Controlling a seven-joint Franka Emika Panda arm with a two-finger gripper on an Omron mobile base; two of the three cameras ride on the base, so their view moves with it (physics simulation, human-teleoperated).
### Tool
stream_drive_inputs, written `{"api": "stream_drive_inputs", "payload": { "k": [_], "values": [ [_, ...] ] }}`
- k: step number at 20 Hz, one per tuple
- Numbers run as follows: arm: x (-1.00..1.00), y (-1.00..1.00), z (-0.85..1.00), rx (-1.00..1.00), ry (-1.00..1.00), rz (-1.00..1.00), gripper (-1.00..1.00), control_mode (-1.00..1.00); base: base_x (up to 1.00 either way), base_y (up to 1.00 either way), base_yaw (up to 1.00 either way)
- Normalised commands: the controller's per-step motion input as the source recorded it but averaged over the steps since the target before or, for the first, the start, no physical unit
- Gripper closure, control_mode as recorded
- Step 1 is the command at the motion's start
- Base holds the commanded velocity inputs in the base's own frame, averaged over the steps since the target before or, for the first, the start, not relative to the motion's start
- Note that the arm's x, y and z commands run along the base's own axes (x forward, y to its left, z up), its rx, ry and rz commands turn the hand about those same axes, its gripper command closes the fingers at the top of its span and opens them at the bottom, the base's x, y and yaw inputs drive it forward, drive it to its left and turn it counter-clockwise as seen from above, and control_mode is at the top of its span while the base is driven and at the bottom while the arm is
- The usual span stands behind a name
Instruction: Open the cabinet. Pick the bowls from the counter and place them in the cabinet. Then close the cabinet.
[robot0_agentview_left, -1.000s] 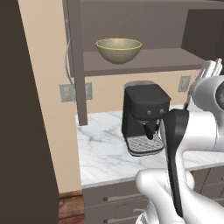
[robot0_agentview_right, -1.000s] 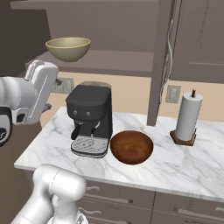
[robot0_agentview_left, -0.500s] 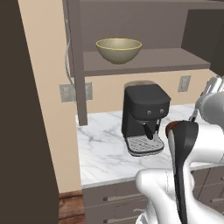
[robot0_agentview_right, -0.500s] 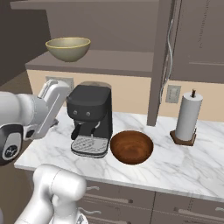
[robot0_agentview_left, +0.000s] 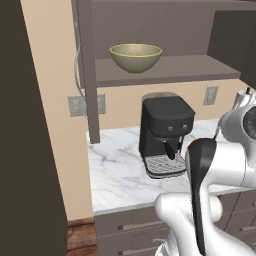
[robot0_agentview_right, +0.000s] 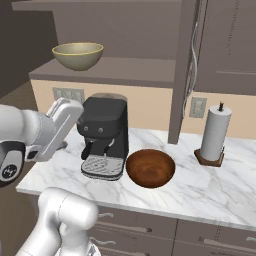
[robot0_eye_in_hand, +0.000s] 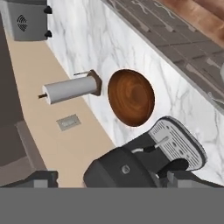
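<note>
Olive-yellow bowl (robot0_agentview_right: 78, 55) sits on the open cabinet (robot0_agentview_right: 120, 70) shelf, upper left. Below it, gripper (robot0_eye_in_hand: 109, 177) hangs left of the black coffee machine (robot0_agentview_right: 104, 136), above the counter (robot0_agentview_right: 210, 192); fingertips (robot0_eye_in_hand: 41, 178) look spread wide, nothing between them, though little of them shows. Reddish-brown bowl (robot0_agentview_right: 150, 168) rests on the marble just right of the machine. Paper towel roll (robot0_agentview_right: 214, 135) stands farther right.

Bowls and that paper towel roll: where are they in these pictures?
olive-yellow bowl (robot0_agentview_right: 78, 55), right base view, outer wall, on the cabinet shelf.
reddish-brown bowl (robot0_agentview_right: 150, 168), right base view, inner hollow, on the counter.
paper towel roll (robot0_agentview_right: 215, 132), right base view, white side.
</note>
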Motion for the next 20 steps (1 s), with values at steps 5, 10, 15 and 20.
{"api": "stream_drive_inputs", "payload": {
  "k": [5,10,15,20],
  "values": [
    [0.0,-0.14,-0.37,0.03,0.1,-0.1,-1.0,-1.0,0.0,0.0,0.0],
    [0.0,-0.14,-0.59,0.01,0.25,-0.12,-1.0,-1.0,0.0,0.0,0.0],
    [0.0,-0.07,-0.58,0.0,0.4,-0.13,-1.0,-1.0,0.0,0.0,0.0],
    [0.05,-0.11,-0.4,-0.01,0.18,-0.02,-1.0,-1.0,0.0,0.0,0.0]
  ]
}}
